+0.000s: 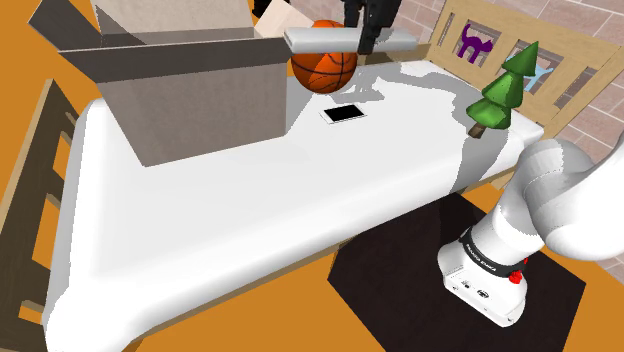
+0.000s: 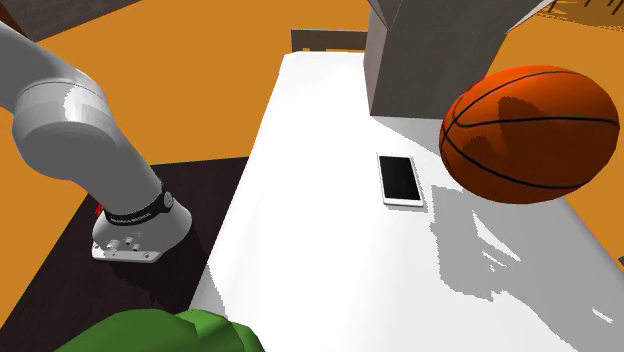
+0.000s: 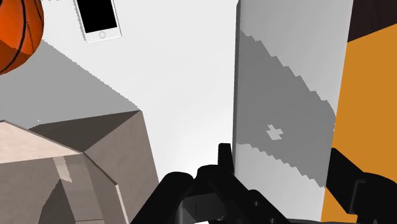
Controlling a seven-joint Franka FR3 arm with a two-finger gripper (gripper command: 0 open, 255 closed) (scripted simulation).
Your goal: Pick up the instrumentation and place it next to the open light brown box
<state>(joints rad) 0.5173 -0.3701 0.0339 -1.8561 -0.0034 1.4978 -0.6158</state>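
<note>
The instrumentation is a flat, long grey slab (image 1: 330,39) with a shadow on one face (image 3: 283,108), a small lit gap in it. It hangs in the air over the far end of the white table (image 1: 230,220), level with the top of the basketball. My black gripper (image 1: 367,40) is shut on it, one finger on each long side (image 3: 224,159). The open grey-brown box (image 1: 190,95) stands toward the shoulder view's left of the slab, its flaps up. In the wrist view the box (image 3: 83,159) lies below and beside the gripper (image 3: 283,172).
An orange basketball (image 1: 323,68) sits just past the box's corner, under the slab. A white phone with a black screen (image 1: 344,114) lies flat in front of it. A green toy tree (image 1: 500,95) stands near the table's corner by a wooden headboard (image 1: 560,60). Orange floor surrounds the table.
</note>
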